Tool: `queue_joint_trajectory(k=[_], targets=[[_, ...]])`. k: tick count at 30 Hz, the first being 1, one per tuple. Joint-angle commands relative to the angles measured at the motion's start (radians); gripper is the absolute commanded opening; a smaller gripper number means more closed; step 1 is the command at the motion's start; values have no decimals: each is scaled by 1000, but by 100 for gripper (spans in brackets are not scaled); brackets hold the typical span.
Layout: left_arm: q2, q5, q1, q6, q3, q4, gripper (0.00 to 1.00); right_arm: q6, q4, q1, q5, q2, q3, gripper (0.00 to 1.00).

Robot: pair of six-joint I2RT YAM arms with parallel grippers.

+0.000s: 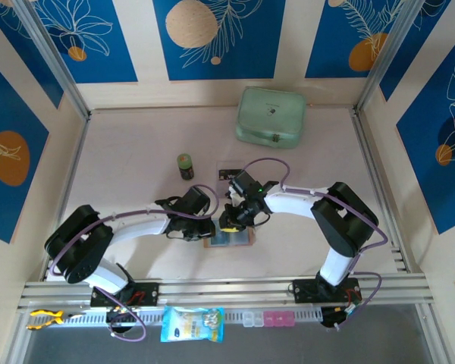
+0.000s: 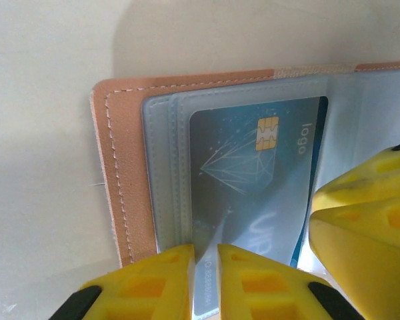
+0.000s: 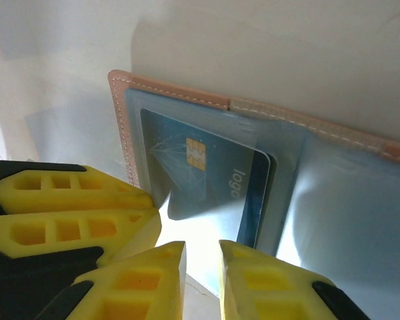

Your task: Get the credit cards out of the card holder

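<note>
The tan card holder (image 1: 249, 238) lies open on the table near the front, its clear pockets facing up (image 2: 120, 173) (image 3: 123, 120). A dark blue credit card (image 2: 253, 153) (image 3: 207, 167) with a gold chip sits in a pocket, and a second blue edge (image 3: 263, 200) shows behind it. My left gripper (image 1: 205, 227) (image 2: 205, 260) is nearly closed at the card's near edge, where a lifted fold of the clear pocket runs into the gap. My right gripper (image 1: 231, 221) (image 3: 201, 253) hovers over the glaring pocket film, jaws slightly apart. Its fingers (image 2: 367, 220) stand right of the card.
A mint-green case (image 1: 271, 116) stands at the back. A small green-lidded jar (image 1: 185, 166) and a dark flat card (image 1: 229, 173) lie just behind the grippers. A snack packet (image 1: 192, 324) and small pill boxes (image 1: 269, 318) rest on the front rail.
</note>
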Motion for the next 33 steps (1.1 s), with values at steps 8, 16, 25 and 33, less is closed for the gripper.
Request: queue_joint_trajectory(k=[8,16,25,33], targets=[[-11,-8,9,21,3,-40,16,13,1,14,23,20,-23,26],[-57,-59,11,24,9,-66,17,11,-31,26,61,15,-20,28],[-35,-42,24,44,35,-73,17,-14,-69,36,120,-9,3,28],[-8,-20,23,49,58,-63,17,-32,-104,40,167,-25,11,29]])
